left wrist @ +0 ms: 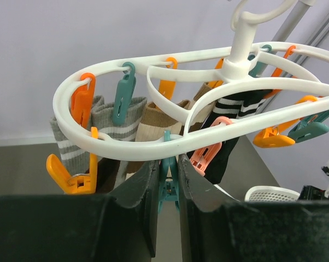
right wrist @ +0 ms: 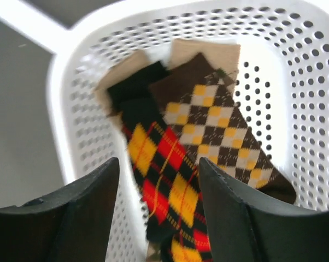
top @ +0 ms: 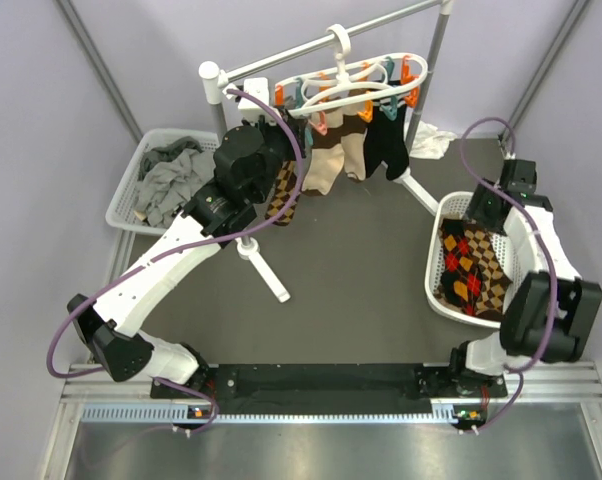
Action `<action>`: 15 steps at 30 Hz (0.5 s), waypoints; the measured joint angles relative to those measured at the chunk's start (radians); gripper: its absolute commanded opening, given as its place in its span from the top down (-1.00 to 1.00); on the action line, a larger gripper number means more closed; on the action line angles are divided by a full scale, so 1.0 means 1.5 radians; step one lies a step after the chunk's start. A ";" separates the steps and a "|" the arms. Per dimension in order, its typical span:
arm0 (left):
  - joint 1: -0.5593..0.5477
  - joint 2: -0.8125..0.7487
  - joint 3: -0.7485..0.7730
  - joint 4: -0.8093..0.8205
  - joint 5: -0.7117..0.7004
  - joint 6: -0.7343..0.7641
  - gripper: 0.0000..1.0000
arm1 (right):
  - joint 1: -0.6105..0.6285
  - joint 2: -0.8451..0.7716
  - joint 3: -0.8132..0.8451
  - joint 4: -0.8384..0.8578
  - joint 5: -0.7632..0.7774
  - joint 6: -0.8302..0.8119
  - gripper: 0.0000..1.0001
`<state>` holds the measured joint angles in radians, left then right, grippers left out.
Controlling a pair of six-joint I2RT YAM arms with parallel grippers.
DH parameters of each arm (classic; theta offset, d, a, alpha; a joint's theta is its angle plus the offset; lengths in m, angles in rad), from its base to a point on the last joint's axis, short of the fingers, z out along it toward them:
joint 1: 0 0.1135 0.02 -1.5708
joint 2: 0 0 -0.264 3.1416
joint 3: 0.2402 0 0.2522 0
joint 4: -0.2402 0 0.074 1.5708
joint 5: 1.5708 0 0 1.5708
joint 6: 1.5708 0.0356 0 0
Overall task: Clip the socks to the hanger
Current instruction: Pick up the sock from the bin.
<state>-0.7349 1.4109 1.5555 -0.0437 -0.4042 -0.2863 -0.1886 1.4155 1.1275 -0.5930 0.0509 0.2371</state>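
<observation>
Up at the hanger point(left wrist: 153, 146), the left pincer point(left wrist: 167, 164) is clenched on a teal clip point(left wrist: 168, 188) at the ring's near rim, its fingers pressing the clip from both sides. An argyle sock point(top: 284, 195) dangles just below that pincer, beside other socks point(top: 331, 158) already hanging from the ring. The right pincer point(right wrist: 159, 169) is released, jaws apart and holding nothing, above the white basket point(right wrist: 80, 114) on the desk point(top: 351, 290), where two more argyle socks lie overlapping.
</observation>
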 measured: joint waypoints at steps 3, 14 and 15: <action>0.000 0.000 0.000 0.000 0.000 0.000 0.66 | -0.053 0.070 0.000 0.025 -0.034 0.000 0.02; 0.000 -0.002 -0.005 0.005 0.006 -0.005 0.65 | -0.112 0.209 0.000 0.098 -0.126 -0.020 0.24; 0.000 -0.002 -0.005 0.005 0.007 -0.005 0.65 | -0.112 0.216 0.000 0.100 -0.134 -0.023 0.24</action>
<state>-0.7345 1.4086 1.5478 -0.0364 -0.3939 -0.2943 -0.3565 1.7390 1.1275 -0.4423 -0.1497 0.2028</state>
